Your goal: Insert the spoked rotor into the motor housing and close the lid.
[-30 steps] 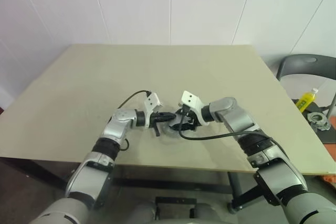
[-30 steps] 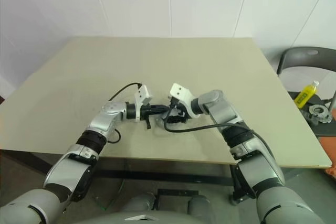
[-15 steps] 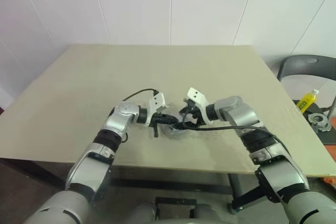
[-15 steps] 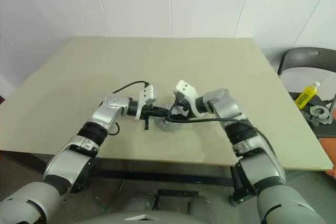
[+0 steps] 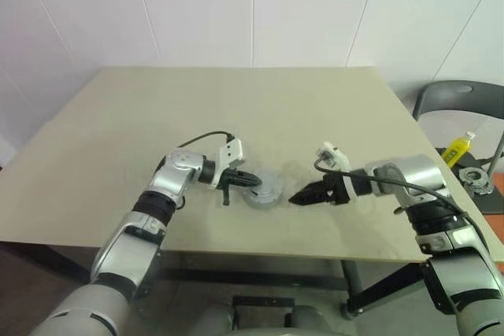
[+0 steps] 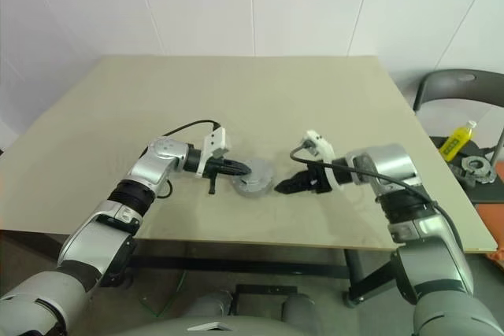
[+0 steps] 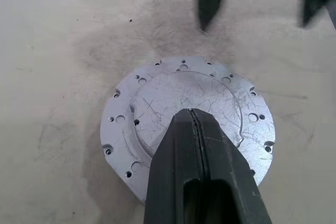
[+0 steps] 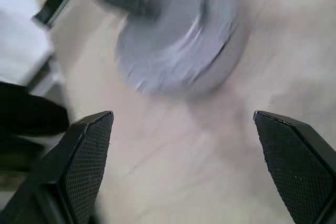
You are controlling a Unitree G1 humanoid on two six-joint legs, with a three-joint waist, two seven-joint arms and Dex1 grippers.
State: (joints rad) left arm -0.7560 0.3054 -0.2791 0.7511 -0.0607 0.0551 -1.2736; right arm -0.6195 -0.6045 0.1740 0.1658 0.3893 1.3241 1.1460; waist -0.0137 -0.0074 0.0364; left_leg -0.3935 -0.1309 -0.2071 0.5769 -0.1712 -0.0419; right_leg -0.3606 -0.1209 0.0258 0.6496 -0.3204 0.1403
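Looking past the bench (image 5: 118,116), you had a dark chair (image 5: 461,100) off to the right, with a yellow bottle (image 5: 457,149) and a grey metal ring part (image 5: 476,179) on its seat, well apart from the work. On the bench itself nothing stood between the two claws except the silver lid (image 7: 189,124), a round, flat disc with small holes around its rim and a raised round centre, lying flat near the front edge with its face up (being round, it had no long axis to speak of). Dark scuff marks smudged the bench around it.

Your left claw (image 7: 195,129) was shut, fingers pressed together with nothing between them, its tip resting over the lid's raised centre and pointing in from the left. Your right claw (image 5: 303,197) stood wide open and empty, just to the right of the lid and clear of it, fingers (image 8: 86,156) aimed back toward the disc. The rotor and the housing were hidden under the lid, if there at all; you could not tell.
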